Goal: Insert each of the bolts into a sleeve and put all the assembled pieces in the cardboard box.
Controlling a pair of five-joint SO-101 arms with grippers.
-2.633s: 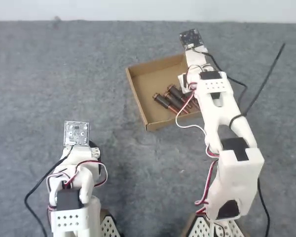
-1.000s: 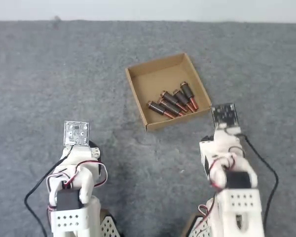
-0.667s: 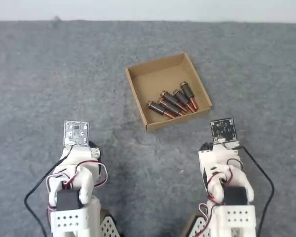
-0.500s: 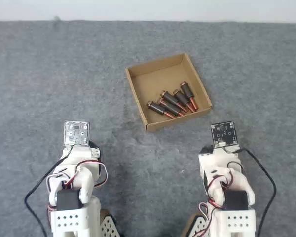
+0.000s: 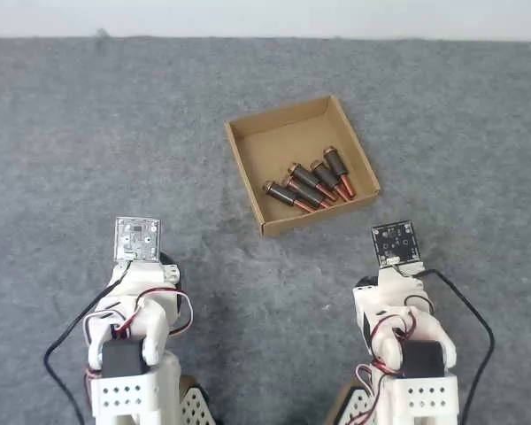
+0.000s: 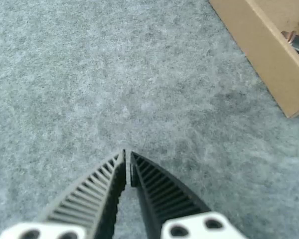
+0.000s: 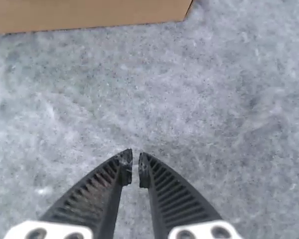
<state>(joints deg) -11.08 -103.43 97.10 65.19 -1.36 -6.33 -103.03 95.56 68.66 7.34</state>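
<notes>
Cardboard box (image 5: 279, 146) holds the assembled pieces (image 5: 306, 189), lying side by side.

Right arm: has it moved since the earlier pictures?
Yes. The right arm has drawn back from over the cardboard box toward its base.

Nothing I can see carries any writing, number or sign that can be read. The cardboard box (image 5: 244, 175) has plain brown walls. The grey circuit board (image 5: 137, 239) on the left arm (image 5: 133, 323) and the dark circuit board (image 5: 396, 243) on the right arm (image 5: 405, 341) bear only specks too small to make out.
</notes>
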